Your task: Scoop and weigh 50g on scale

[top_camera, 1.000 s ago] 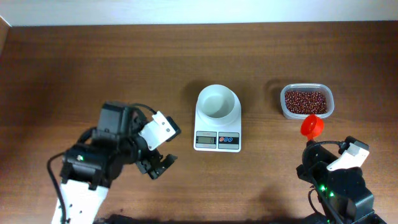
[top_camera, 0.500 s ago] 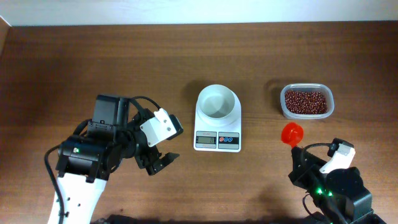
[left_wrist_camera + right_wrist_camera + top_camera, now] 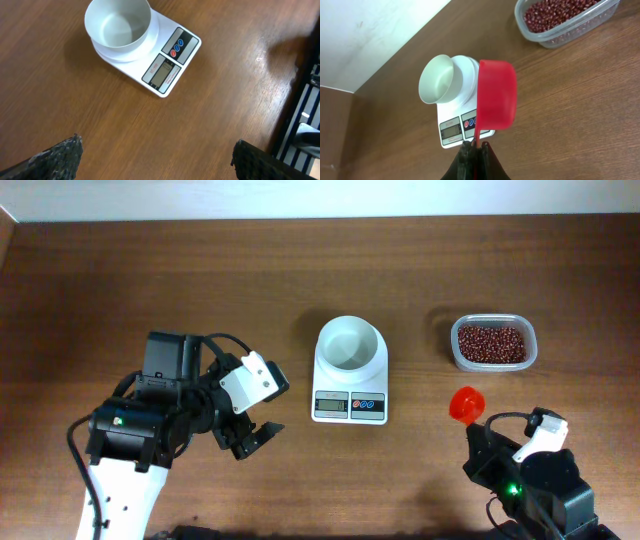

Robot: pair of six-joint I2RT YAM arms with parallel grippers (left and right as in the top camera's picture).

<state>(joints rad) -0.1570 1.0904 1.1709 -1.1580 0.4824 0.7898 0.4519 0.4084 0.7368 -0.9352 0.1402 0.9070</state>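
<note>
The white scale (image 3: 349,392) stands mid-table with its round white bowl (image 3: 350,345) empty. The reddish-brown beans (image 3: 491,343) fill a clear tub to the right of it. My right gripper (image 3: 479,430) is shut on the handle of a red scoop (image 3: 466,403), which hangs between tub and scale, nearer me. In the right wrist view the scoop (image 3: 496,95) rises from my shut gripper (image 3: 475,145) in front of the scale (image 3: 465,127); no beans show in it. My left gripper (image 3: 256,440) stands open and empty, left of the scale (image 3: 167,65).
The clear tub's rim (image 3: 570,32) sits at the table's right side. The table's back edge meets a pale wall (image 3: 320,198). Dark equipment (image 3: 305,110) shows at the right of the left wrist view.
My right arm has drawn the scoop back from the tub's near edge, toward me and left. The left arm has risen slightly, its gripper still open.
</note>
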